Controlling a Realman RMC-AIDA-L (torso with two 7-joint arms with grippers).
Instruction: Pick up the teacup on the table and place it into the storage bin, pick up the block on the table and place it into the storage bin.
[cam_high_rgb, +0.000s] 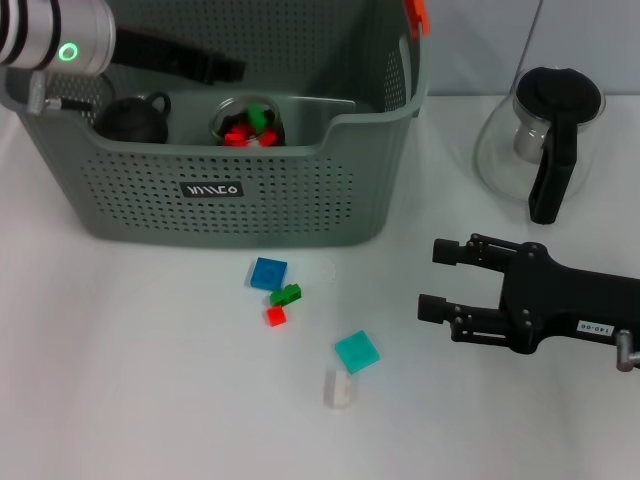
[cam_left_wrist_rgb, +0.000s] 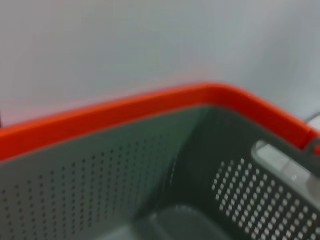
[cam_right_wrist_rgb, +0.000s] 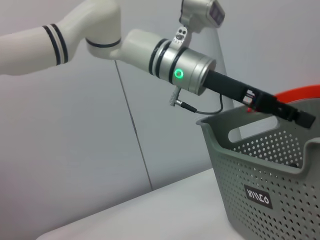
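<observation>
The grey storage bin (cam_high_rgb: 150, 190) stands at the back left of the table, and its inner wall (cam_left_wrist_rgb: 100, 170) fills the left wrist view. Inside it lie a black teacup (cam_high_rgb: 130, 118) with a handle and a clear glass cup (cam_high_rgb: 250, 122) holding red and green blocks. My left gripper (cam_high_rgb: 235, 70) hangs over the bin's inside, above both cups; the right wrist view shows it above the bin (cam_right_wrist_rgb: 270, 170) rim. Loose on the table in front are a blue block (cam_high_rgb: 268, 273), green block (cam_high_rgb: 287, 294), red block (cam_high_rgb: 276, 316), teal block (cam_high_rgb: 357, 352) and white block (cam_high_rgb: 339, 388). My right gripper (cam_high_rgb: 437, 280) hovers open and empty to the right of the teal block.
A glass pot (cam_high_rgb: 540, 140) with a black lid and handle stands at the back right, beyond the right gripper. An orange handle clip (cam_high_rgb: 416, 14) sits on the bin's right rim.
</observation>
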